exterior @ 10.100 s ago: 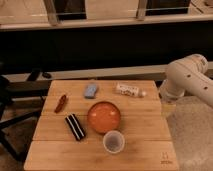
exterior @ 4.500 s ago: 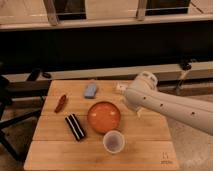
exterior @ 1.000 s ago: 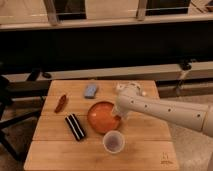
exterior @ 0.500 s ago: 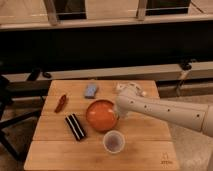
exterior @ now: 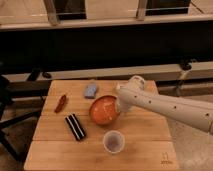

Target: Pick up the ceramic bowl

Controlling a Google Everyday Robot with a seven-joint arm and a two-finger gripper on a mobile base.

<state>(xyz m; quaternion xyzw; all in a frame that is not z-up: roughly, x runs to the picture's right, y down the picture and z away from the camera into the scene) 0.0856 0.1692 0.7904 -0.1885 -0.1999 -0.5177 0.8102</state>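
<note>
Camera view: gripper sitting at right rim of ceramic bowl, fingers clamping together on that rim. Bowl tilting at mid wooden table. White cup standing just below; black striped item lying left.

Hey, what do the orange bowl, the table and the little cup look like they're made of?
The bowl, its right rim under the shut gripper, looks like glazed ceramic: orange-red, with a glossy inside. The table looks like light, matte wood, with plank lines. The cup is pale with a dark inside; whether paper, plastic or ceramic, I cannot tell.
</note>
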